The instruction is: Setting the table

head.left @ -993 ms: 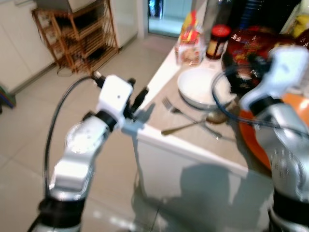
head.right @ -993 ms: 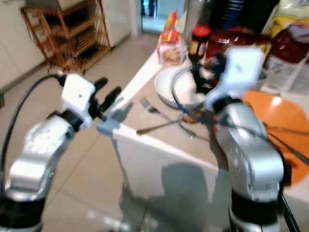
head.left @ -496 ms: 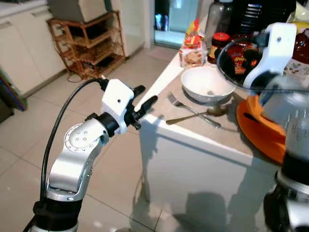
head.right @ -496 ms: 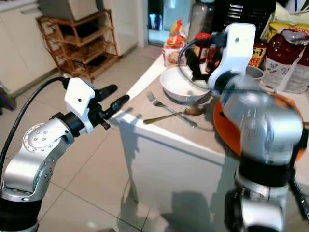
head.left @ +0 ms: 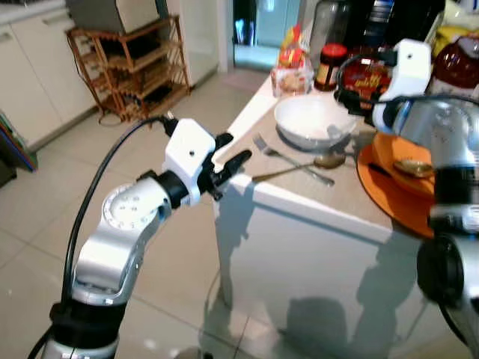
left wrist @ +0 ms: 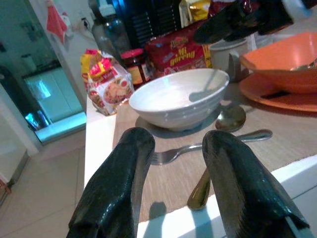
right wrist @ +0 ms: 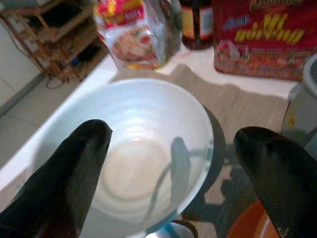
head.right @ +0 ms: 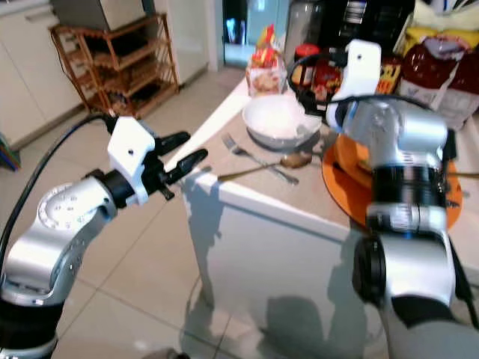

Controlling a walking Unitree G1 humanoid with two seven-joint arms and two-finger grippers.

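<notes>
A white bowl (head.left: 310,123) stands on a beige placemat near the table's left edge. In front of it lie a fork (head.left: 288,158) and a spoon (head.left: 299,166). To their right is an orange plate (head.left: 389,196) carrying an orange bowl (left wrist: 282,62) with a spoon in it. My right gripper (right wrist: 171,133) hovers open just above the white bowl (right wrist: 133,124), nothing between its fingers. My left gripper (head.left: 232,153) is open and empty beside the table's near left corner, pointing at the fork (left wrist: 168,156) and the spoon (left wrist: 218,163).
Behind the bowl stand a noodle packet (head.left: 293,63), a red-lidded jar (head.left: 329,63) and a red packet (head.left: 370,75). A wooden rack (head.left: 127,67) stands against the far wall. Tiled floor (head.left: 45,202) lies open to the left of the white table edge (head.left: 314,206).
The camera has shifted and the blur is gone. My right gripper has moved in over the white bowl. My left gripper stays open by the table corner.
</notes>
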